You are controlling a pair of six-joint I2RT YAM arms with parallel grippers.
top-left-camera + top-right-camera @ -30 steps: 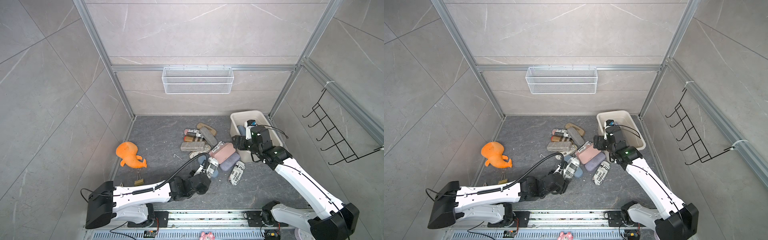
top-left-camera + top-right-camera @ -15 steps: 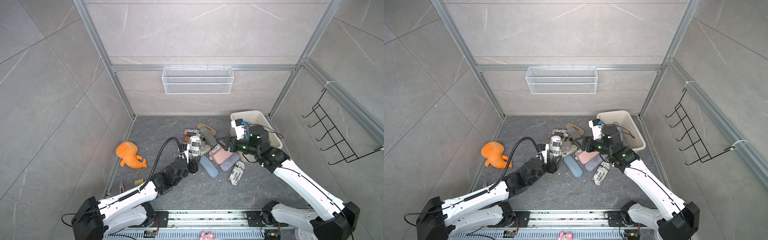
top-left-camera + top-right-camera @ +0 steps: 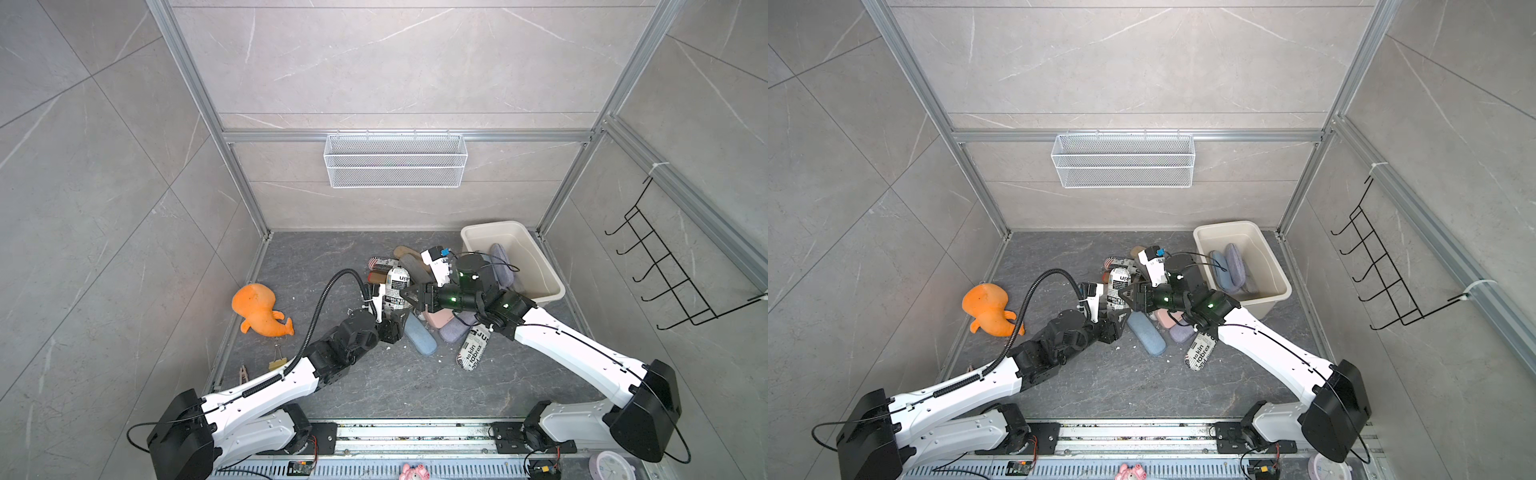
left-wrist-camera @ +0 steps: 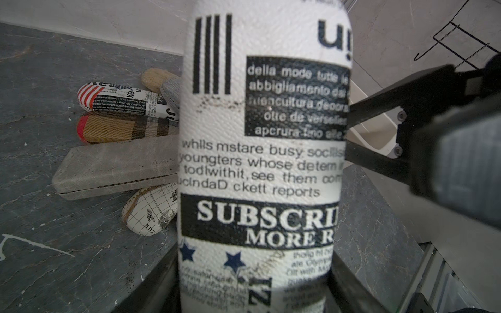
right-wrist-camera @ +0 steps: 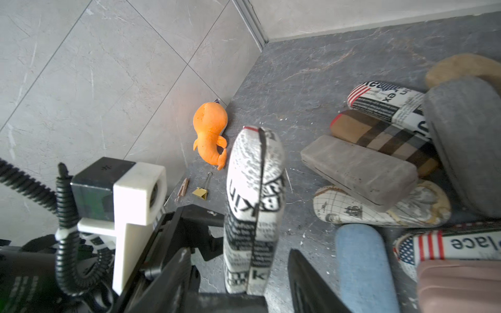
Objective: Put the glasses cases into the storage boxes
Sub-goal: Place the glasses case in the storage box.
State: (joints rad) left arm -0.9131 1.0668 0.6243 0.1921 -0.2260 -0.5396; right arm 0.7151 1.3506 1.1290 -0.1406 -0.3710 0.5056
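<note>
The left pincer is grasping the newspaper-print case by its lower end and is holding it upright above the tabletop, long axis near vertical, its upper end pointing toward the back wall in both top views. The right pincer is reaching in sideways from the tub side, with a finger on either flank of the case's middle; in the right wrist view the case is standing between its two dark fingers. Whether those fingers are already pressing on the case, the frames are not showing; a narrow gap seems to remain on one side.

Judgement: a hand-over from left arm to right arm is under way, since the right arm is nearer the cream storage box, which lies behind the right wrist. The coming move turns on the right pincer gripping across the case's short axis before the left one lets go.

The left arm is stretching forward and low, forearm rising toward the pile. The right arm is bending at the elbow, wrist turned toward the left arm.

A blue case, a lilac one and a grey one are lying in the box; the rest are heaped on the tabletop.
</note>
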